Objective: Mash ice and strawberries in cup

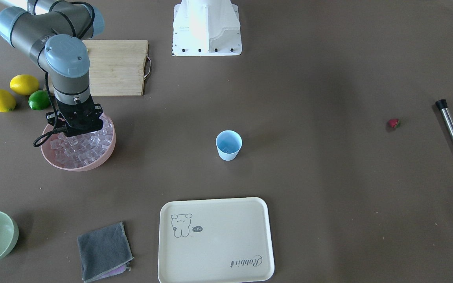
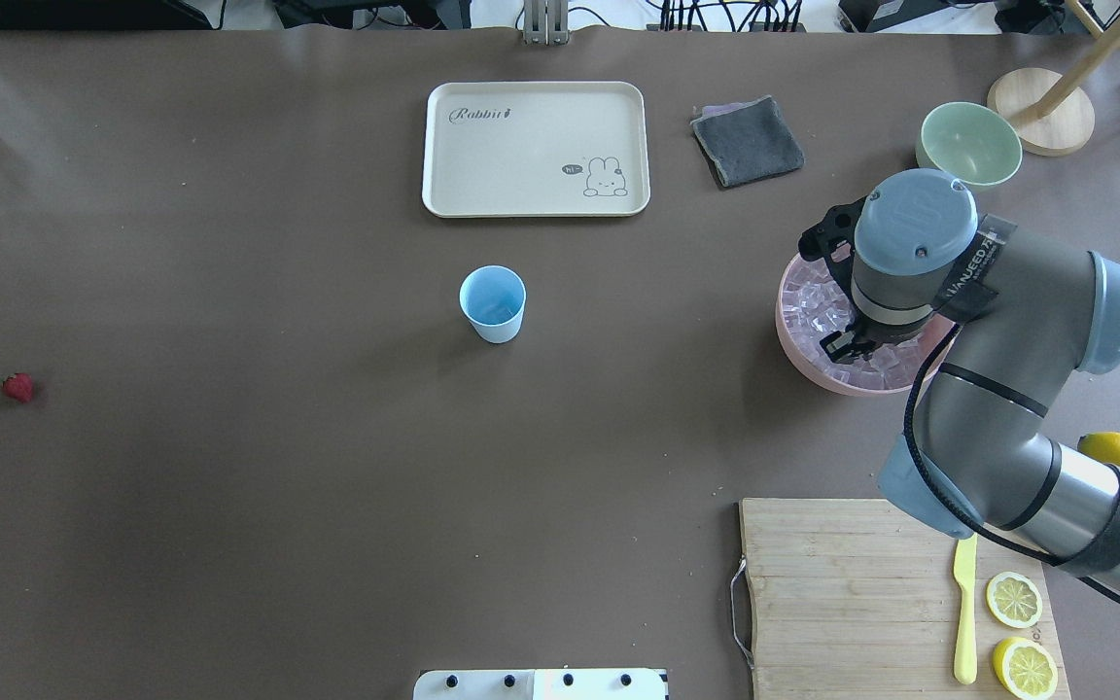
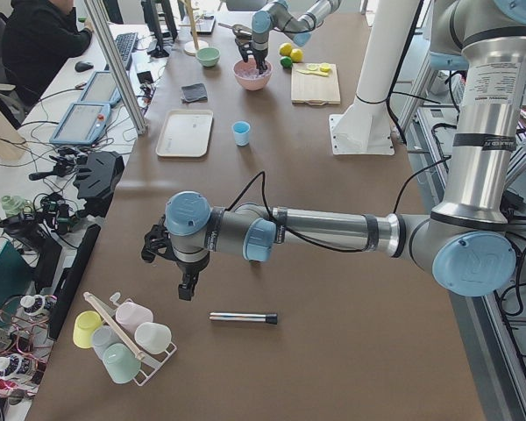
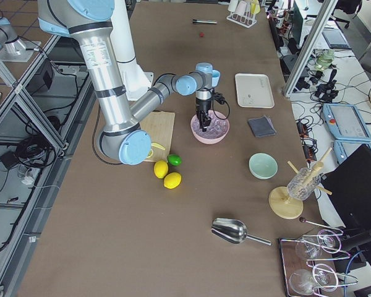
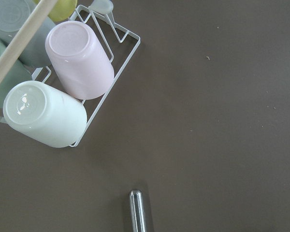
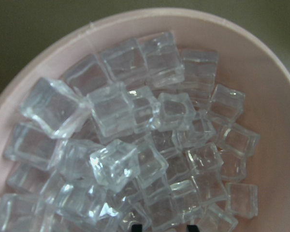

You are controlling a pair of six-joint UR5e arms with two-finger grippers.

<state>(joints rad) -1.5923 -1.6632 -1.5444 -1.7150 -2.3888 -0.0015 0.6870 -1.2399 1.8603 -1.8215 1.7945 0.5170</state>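
Brown table (image 1: pixel 328 196): lemons (image 1: pixel 24 84), lime (image 1: pixel 39 100) and board (image 1: pixel 118 74) near the bowl (image 1: pixel 92 163) of ice (image 1: pixel 81 151).

R hand (image 6: pixel 164 227) tips cut off, btm edge

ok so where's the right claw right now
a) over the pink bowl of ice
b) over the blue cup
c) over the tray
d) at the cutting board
a: the right claw hangs over the pink bowl filled with ice cubes, while the blue cup stands apart with nothing above it.
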